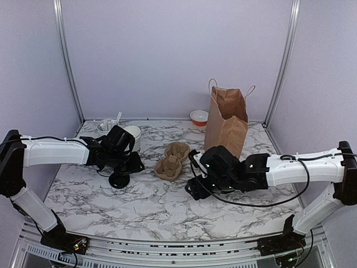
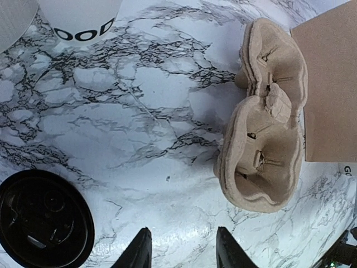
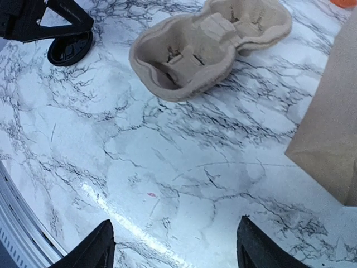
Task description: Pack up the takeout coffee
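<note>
The left end effector hovers above bare counter. Its two fingers stand a moderate gap apart with nothing between them, so it holds nothing. It is to the left of the brown moulded-pulp tray.

The takeout coffee is to the right of that tray, mostly hidden from view. A round black lid lies flat on the counter just beside the left end effector, on the side away from the tray. A white paper cup stands upright farther back, with dark lettering near its base. That cup and lid are apart, and neither is in the tray.

The right end effector has its fingers spread wide over the marble, gripping nothing. It is to the right of the tray and nearer the arm bases.

The tray lies with its two wells facing up. A brown paper bag stands upright to the tray's right and a little behind it, near but not touching. A small orange-and-white bowl sits behind the tray, by the back wall. A white canister with white sticks stands well to the tray's left, at the back.
</note>
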Robot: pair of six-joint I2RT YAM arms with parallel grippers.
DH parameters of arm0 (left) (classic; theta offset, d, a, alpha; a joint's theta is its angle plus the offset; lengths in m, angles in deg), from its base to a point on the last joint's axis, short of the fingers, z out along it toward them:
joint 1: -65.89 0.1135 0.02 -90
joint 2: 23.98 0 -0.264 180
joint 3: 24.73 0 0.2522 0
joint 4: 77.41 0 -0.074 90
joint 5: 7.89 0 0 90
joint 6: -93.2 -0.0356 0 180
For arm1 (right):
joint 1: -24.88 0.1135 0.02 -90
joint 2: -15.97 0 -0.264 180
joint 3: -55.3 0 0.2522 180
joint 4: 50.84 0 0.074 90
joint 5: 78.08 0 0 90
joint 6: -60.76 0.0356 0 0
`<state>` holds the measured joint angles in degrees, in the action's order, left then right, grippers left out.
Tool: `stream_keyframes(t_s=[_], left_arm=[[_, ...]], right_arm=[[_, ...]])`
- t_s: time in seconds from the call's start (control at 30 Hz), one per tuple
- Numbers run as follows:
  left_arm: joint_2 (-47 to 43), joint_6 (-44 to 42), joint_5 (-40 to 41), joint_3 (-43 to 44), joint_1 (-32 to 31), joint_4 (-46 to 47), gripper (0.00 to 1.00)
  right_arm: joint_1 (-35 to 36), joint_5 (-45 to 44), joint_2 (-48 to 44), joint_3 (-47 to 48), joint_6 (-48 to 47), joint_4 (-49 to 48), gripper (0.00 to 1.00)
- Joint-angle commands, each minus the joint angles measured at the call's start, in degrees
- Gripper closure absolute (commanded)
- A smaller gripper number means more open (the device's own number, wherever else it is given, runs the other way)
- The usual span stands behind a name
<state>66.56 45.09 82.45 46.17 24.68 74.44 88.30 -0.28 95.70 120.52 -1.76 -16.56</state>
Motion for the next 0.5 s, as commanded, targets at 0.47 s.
stream_keyframes(t_s=[0.47], left_arm=[[-18.1, 10.1, -0.5, -18.3, 5.8, 11.5, 0.59]], right_arm=[[-4.2, 10.6, 38.5, 44.7, -12.8, 13.0, 0.52]])
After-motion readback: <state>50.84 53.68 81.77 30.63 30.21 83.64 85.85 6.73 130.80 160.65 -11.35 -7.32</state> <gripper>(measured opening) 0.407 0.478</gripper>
